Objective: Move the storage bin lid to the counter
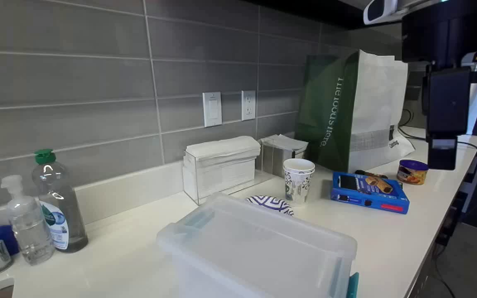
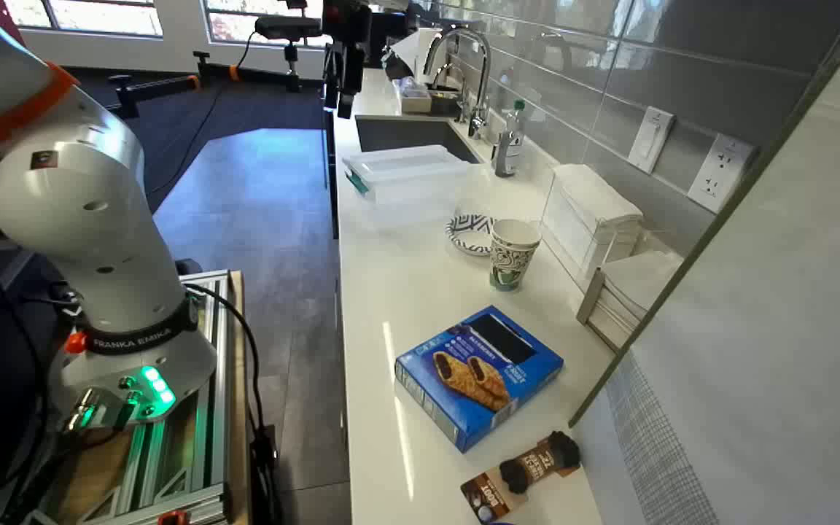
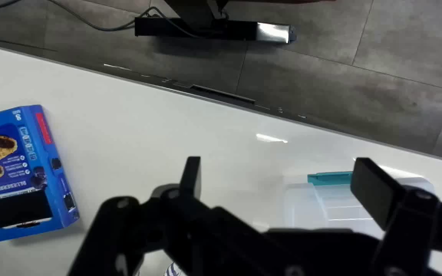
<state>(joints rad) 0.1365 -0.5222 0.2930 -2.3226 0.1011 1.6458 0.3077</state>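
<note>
In an exterior view, the storage bin lid (image 1: 263, 244) lies flat toward six o'clock. Seen from it, the hand (image 1: 442, 156) is up at two o'clock, well apart from the lid and pointing straight down; it stands side-on, so its spread cannot be judged there. Lower, also at two o'clock, the blue pastry box (image 1: 369, 192) and a round tub (image 1: 413, 174) sit on the white table (image 1: 131, 244). A patterned dish (image 1: 269, 202) shows at twelve, partly hidden behind the lid; paper cups (image 1: 298, 184) stand at one, with a paper bag (image 1: 360, 111) beyond them. A stack of folded white paper (image 1: 224, 167) is at eleven, a green-capped soap bottle (image 1: 59, 205) at nine.

In an exterior view, the lid rests on top of the storage bin (image 2: 424, 195), which stands on the table near the sink (image 2: 403, 132). From the lid, the teal latch (image 2: 356, 183) is at eight o'clock, the faucet (image 2: 481, 91) rises between one and two, and the dark hand shows at eleven. A brown-carded package (image 2: 518, 477) lies at five, past the pastry box.

In the wrist view, the hand enters from six o'clock with its two fingers (image 3: 376, 193) spread wide, the table and the teal latch showing between them. From the middle of that gap, the pastry box lies at nine and the bin with its lid at four, partly covered by one finger. The floor (image 3: 313, 82) shows at twelve, beyond the table's edge.
</note>
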